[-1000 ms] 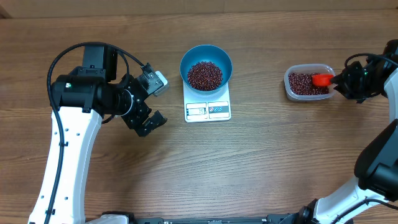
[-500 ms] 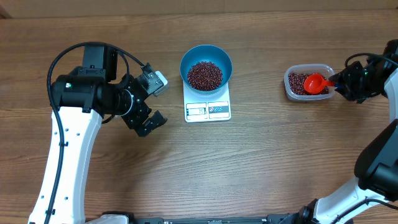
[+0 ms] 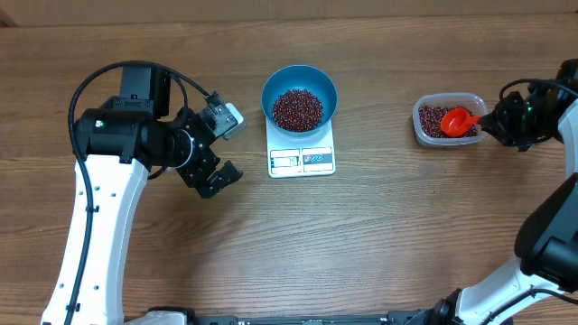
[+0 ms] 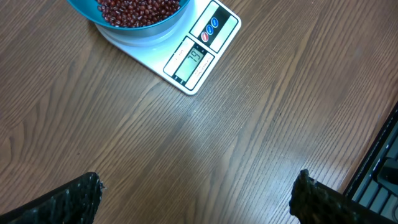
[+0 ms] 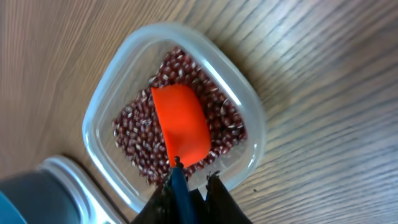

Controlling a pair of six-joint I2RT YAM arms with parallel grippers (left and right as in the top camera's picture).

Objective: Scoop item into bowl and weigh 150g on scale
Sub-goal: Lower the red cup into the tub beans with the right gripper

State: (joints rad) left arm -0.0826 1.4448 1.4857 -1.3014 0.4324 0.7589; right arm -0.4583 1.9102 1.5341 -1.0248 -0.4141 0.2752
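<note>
Red scoop (image 3: 459, 120), blue bowl (image 3: 267, 95), one each

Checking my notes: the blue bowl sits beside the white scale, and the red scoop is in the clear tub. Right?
Not quite. The blue bowl sits on the white scale, not beside it, as the overhead view shows. The red scoop is in the clear tub.
</note>
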